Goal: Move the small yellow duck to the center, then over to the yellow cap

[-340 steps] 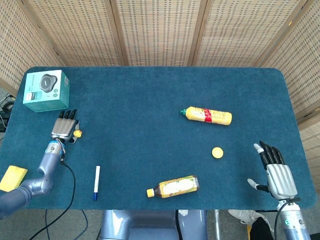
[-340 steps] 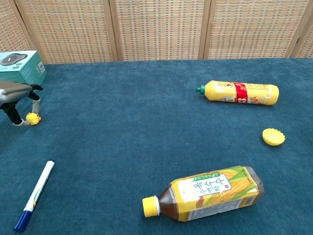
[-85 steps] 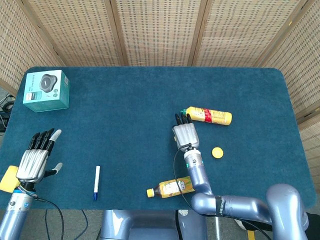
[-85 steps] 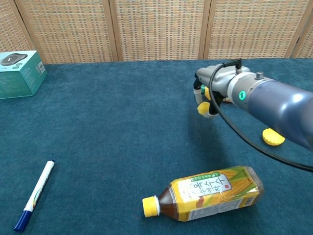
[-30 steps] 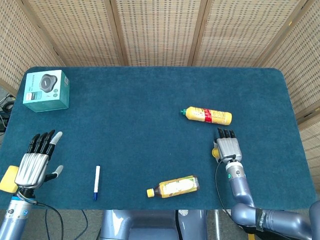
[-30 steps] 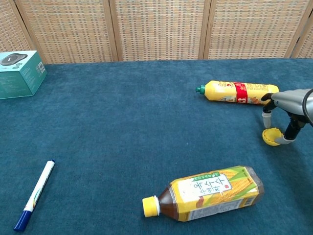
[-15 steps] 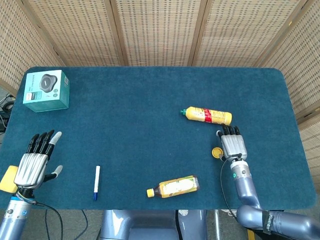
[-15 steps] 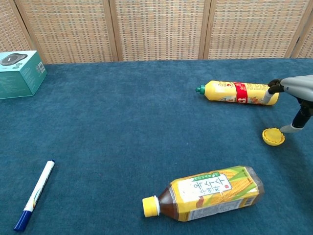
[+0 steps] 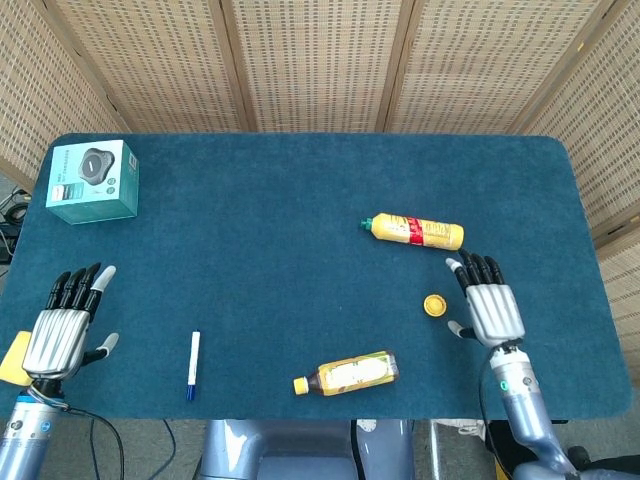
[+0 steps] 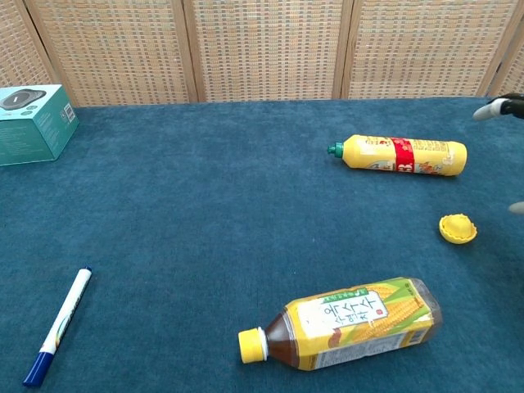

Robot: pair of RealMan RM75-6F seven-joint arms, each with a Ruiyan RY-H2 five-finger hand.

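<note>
Yellow duck (image 10: 458, 227) tiny atop the yellow cap (image 9: 435, 305), right hand (image 9: 494, 308) just beside, fingers spread, empty

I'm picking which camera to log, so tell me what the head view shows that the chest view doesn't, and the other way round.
Only the head view shows the left hand, open, and the whole right hand, open beside the yellow cap. Only the chest view shows the corn tea bottle's label up close. Both show the cap with a small yellow shape on it, probably the duck, the yellow squeeze bottle, the marker and the teal box.
</note>
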